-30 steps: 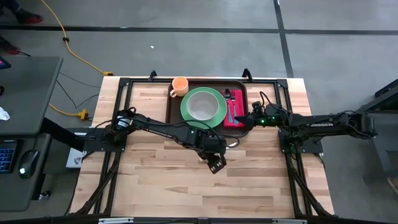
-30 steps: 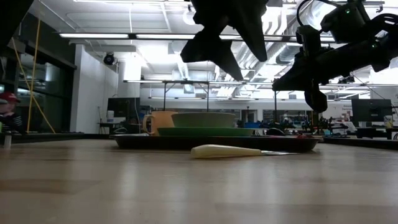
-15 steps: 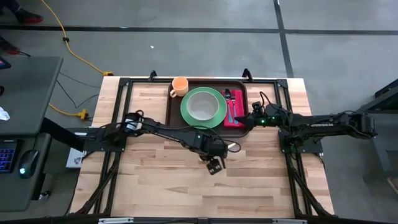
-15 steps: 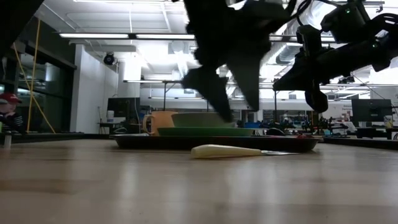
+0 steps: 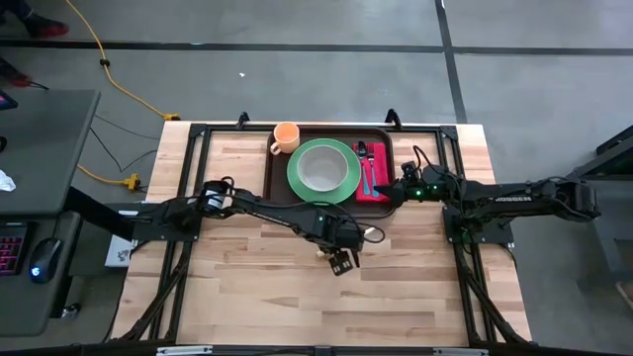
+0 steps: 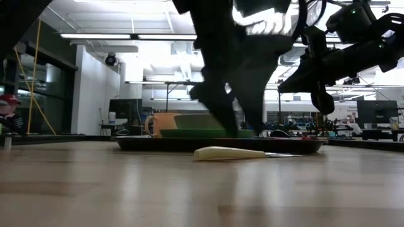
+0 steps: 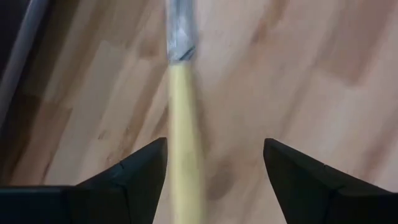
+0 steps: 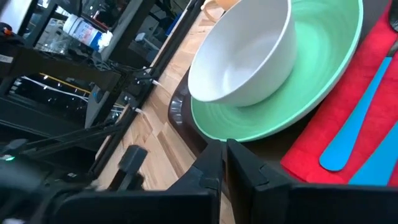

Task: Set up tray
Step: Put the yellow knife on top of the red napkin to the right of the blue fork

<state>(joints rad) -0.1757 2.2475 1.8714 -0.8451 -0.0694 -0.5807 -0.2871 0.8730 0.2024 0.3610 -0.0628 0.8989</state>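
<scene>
- Pale yellow plastic is what to look at: the knife with the pale yellow handle and grey blade [image 7: 177, 118] lies flat on the light wooden bench [image 5: 247, 297], just in front of the tray.
- Your left gripper [image 5: 341, 259] was high above the bench a second ago. Now it has come down low, right over the knife handle.
- Its two fingers are spread wide apart, one on each side of the handle, and they hold nothing yet.
- That tells you the knife is the next thing to pick up. It looks like the last piece not on the tray.
- The large dark brown plastic tray with a raised rim [image 5: 277, 178] sits at the far edge of the bench, in the middle.
- In the tray sits a round green plate [image 5: 322, 168] with a white bowl [image 8: 245, 59] on it.
- An orange mug [image 5: 285, 136] stands at the tray's far left corner.
- A small red napkin [image 8: 348, 134] lies on the right side of the tray, with blue plastic cutlery [image 8: 354, 127] on top.
- Your right gripper [image 5: 389, 191] waits by the tray's right edge, near the napkin. Its fingers are pressed together with nothing in them.
</scene>
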